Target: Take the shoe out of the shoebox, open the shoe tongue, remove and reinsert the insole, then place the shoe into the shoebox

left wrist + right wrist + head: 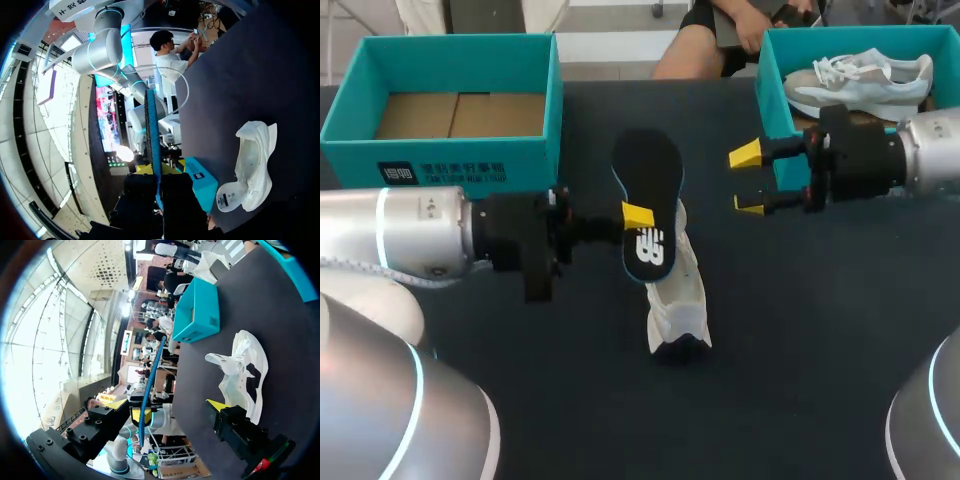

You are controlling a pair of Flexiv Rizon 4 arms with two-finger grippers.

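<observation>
Now | left tool (640,217) grips insole (650,170) | right tool (748,180) spread wide

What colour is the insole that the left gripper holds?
The insole is black with a blue rim; see head view.

insole (650,190) matt black; shoe (682,300) white cloth; box (470,160) teal card, matt; table (800,350) matt; left arm (410,235) smooth grey gloss

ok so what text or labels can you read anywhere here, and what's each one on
White print on the empty shoebox front wall: too small to read.
White logo on the insole: a mark, no readable words.
Dark tag on the shoe: blurred, unreadable.
</observation>
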